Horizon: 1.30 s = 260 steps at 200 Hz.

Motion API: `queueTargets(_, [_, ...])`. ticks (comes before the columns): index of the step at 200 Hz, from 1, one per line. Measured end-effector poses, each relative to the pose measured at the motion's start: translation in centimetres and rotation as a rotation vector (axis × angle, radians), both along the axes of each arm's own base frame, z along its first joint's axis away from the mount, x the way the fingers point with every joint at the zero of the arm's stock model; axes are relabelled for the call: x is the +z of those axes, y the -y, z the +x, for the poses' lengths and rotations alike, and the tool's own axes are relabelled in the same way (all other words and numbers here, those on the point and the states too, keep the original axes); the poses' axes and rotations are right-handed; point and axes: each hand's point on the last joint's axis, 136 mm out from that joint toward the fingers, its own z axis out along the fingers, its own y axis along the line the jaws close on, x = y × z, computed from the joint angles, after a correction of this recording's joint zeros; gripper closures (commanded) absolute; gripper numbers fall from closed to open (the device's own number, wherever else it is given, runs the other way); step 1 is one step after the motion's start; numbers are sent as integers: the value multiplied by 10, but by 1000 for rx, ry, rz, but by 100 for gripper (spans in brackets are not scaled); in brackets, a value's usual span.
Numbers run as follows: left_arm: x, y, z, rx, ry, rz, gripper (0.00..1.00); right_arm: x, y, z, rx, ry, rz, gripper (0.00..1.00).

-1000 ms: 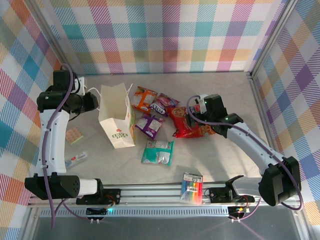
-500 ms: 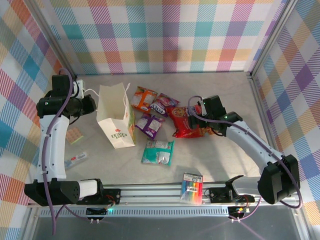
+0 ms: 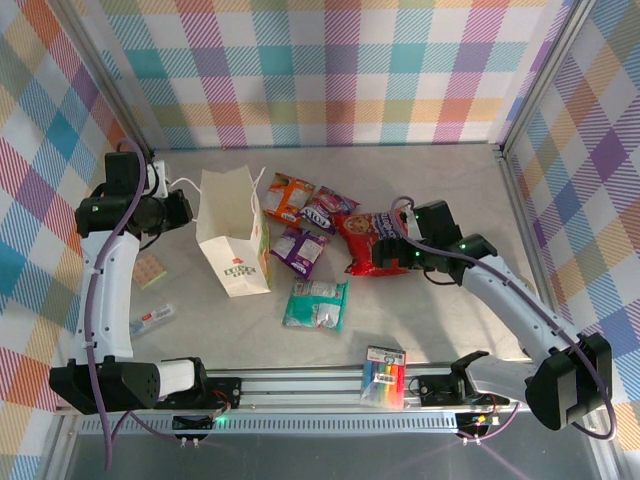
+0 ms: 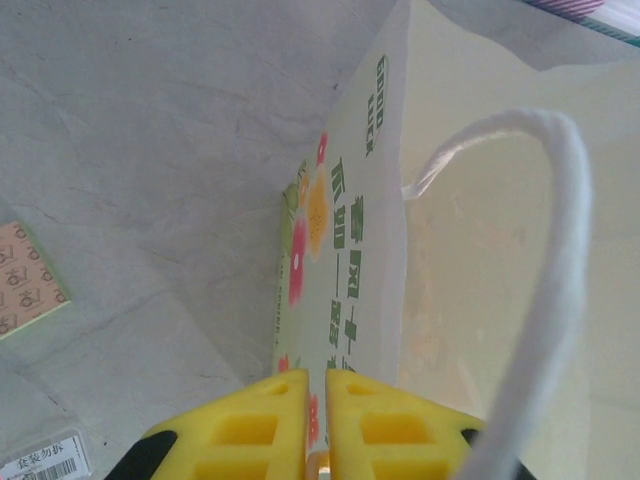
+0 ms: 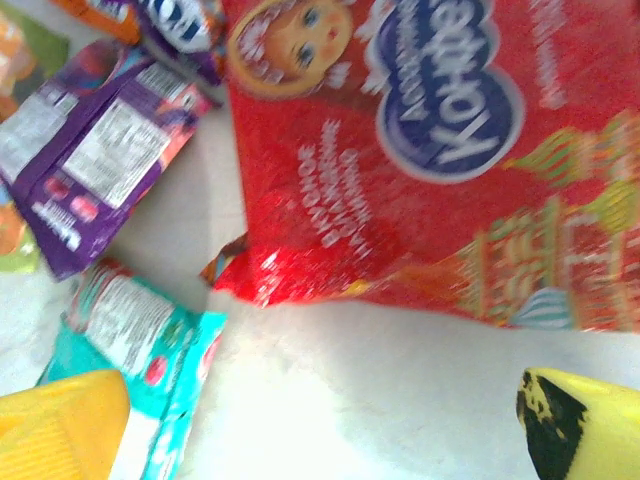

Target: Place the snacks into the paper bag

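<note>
- The left gripper (image 3: 187, 208) (image 4: 317, 400) has its yellow fingers (image 4: 250, 430) drawn almost together, just outside the left wall of the paper bag (image 3: 232, 232) (image 4: 360, 250) at its rim; one white twisted handle (image 4: 560, 280) arches just beside it
- The paper bag stands upright on the bench (image 3: 440, 180), left of centre, mouth open upward; its long axis is vertical, and a narrow printed side faces the near edge
- The right gripper (image 3: 404, 256) (image 5: 300, 405) is spread wide and holds nothing; it points leftward, low over bare bench, at the near edge of the large red packet (image 3: 370, 245) (image 5: 420, 150)
- The large red packet lies flat, printed face up, right of centre, its longer side running roughly left to right; one crumpled corner points toward the teal packet
- Left of it, the small purple packet (image 3: 300, 250) (image 5: 95, 150) lies flat and slanted, just beside the bag's right wall
- The teal packet (image 3: 316, 304) (image 5: 130, 320) lies flat, nearer the arms, long axis roughly left to right
- The orange packet (image 3: 288, 197) and the pink-purple packet (image 3: 328, 208) lie side by side, touching, farther back and just right of the bag's mouth
- All five packets are outside the bag
</note>
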Motion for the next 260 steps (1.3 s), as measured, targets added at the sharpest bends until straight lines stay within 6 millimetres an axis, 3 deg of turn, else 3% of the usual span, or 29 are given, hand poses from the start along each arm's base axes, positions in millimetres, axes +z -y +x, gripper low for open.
queueTargets(26, [-3, 0, -2, 2, -5, -2, 88, -17, -11, -19, 30, -91, 52, 1])
queueTargets(61, [-2, 0, -3, 4, 1, -3, 88, -22, -24, -32, 56, -142, 101, 0])
queueTargets(115, [-2, 1, -3, 9, 0, -12, 87, -32, -31, -33, 22, -177, 108, 1])
queueTargets(159, [-2, 1, -3, 10, 0, -12, 87, -56, -19, -25, -95, -237, 38, 1])
queueTargets(212, [-1, 0, -3, 11, 0, -9, 87, -58, -4, -13, -198, -231, 39, 1])
queueTargets(260, [-1, 0, -3, 12, 0, -9, 87, -72, 30, 2, -373, -279, 129, 1])
